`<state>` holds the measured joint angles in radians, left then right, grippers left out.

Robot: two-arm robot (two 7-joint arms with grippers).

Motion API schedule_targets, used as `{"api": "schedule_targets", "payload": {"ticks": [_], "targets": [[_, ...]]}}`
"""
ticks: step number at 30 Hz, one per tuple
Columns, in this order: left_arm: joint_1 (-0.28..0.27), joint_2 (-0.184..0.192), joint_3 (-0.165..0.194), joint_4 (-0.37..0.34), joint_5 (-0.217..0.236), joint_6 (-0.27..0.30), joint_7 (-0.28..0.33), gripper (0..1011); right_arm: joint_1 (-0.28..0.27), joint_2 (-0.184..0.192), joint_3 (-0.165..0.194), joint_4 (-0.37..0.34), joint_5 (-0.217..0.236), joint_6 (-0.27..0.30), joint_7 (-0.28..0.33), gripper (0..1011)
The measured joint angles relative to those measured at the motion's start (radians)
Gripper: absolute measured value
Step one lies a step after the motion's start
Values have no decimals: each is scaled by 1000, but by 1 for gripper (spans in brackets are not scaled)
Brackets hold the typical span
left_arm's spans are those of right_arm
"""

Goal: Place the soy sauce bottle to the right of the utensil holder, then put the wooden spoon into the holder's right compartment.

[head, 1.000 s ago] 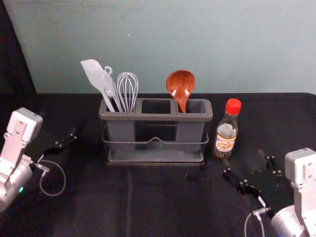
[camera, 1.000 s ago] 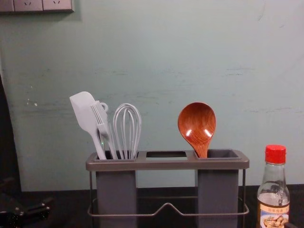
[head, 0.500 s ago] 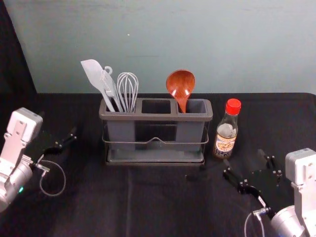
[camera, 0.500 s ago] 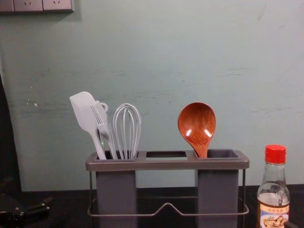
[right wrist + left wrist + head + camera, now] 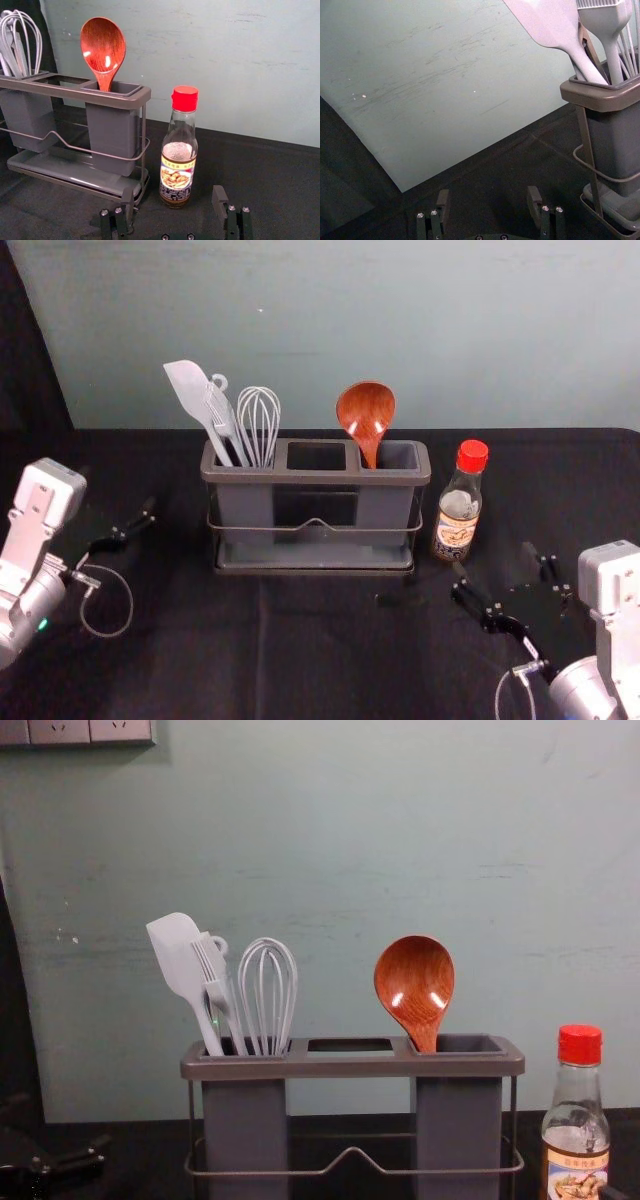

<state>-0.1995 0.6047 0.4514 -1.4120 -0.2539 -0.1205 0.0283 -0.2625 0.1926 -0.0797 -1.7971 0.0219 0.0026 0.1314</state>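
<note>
Bottle: red cap, clear glass, picture label, upright just right of holder
Spoon: glossy red-brown, bowl up
Right compartment: spoon
Left compartment: spatula, brush, whisk
Right gripper: spread, right of holder
Left gripper: spread, left of holder

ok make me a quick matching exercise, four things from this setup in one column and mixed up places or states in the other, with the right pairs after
Column one
1. brown wooden spoon
2. glass soy sauce bottle with a red cap
3. pale grey wire whisk
4. robot's left claw

Column two
a. in the left compartment of the grey utensil holder
b. open, to the left of the holder
c. bowl end up in the holder's right compartment
d. upright, to the right of the holder

Right pairs: 1-c, 2-d, 3-a, 4-b
</note>
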Motion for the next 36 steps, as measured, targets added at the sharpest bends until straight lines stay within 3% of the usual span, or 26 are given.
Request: {"api": "schedule_targets", "payload": {"ticks": [36], "targets": [[0,0,0,0,0,0,0,1011,0,0,0,0,0,-1,-1,1002]]}}
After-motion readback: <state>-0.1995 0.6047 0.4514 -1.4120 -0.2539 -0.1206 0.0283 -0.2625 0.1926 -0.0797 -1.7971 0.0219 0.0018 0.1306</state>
